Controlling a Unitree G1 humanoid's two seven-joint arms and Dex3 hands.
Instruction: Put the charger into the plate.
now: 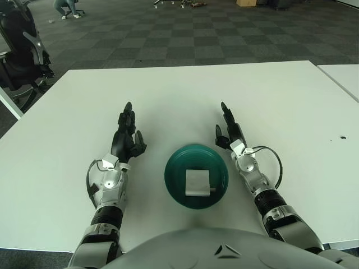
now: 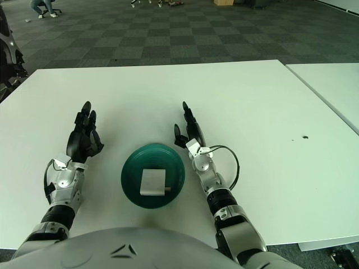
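- The charger (image 1: 197, 183) is lying flat inside the plate (image 1: 175, 174), a little toward the plate's near-right part; its white body is nearly square, so no clear long axis is showing.
- A small stub is sticking out of the charger's right side, pointing toward the table's right edge.
- The plate is sitting upright on the table (image 1: 179, 95), near the middle of the near edge, holding nothing but the charger.
- The left hand (image 1: 128, 134) is showing just left of the plate, fingers stretched out toward the far edge and gripping nothing.
- The right hand (image 1: 230, 133) is showing just right of the plate, fingers likewise extended and released.
- Neither hand is touching the plate or the charger.
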